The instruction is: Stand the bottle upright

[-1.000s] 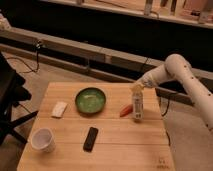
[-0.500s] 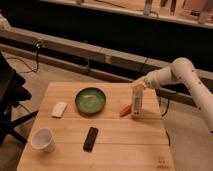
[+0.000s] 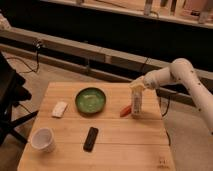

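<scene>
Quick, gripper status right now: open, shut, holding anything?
Gripper: at the top of the upright bottle near the table's right edge; cannot be told whether it grips the bottle.

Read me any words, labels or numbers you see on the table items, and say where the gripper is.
No text is readable.
Bottle: label too blurred to read.
Small mark at the table's front right corner: too small to read.
Gripper: at the bottle's top.

I see a wooden worktop (image 3: pixel 125 150) on grey floor (image 3: pixel 45 75); the gripper (image 3: pixel 136 86) hangs above its far right. Dark wall (image 3: pixel 100 27) behind.
</scene>
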`<move>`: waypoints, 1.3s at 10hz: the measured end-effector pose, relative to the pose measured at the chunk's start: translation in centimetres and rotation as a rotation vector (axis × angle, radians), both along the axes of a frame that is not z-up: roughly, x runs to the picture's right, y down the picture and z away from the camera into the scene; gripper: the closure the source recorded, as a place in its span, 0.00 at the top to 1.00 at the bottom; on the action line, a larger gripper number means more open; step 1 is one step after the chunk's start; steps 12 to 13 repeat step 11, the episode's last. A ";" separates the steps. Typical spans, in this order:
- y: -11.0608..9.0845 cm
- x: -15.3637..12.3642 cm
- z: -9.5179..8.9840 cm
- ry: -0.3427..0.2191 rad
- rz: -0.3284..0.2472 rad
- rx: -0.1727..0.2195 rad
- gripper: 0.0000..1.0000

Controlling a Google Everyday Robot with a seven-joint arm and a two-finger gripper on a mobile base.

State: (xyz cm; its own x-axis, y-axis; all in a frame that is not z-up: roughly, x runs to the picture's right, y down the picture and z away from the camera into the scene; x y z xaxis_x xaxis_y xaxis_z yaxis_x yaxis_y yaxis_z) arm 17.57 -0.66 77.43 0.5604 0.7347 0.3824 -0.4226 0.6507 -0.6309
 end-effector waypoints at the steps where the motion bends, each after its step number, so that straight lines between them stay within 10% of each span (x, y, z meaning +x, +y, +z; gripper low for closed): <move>1: 0.2 0.6 -0.1 -0.003 0.013 0.014 0.59; 4: 0.5 2.1 -0.6 -0.010 0.054 0.046 0.80; 13: 1.3 3.7 -0.5 0.002 0.115 0.022 0.71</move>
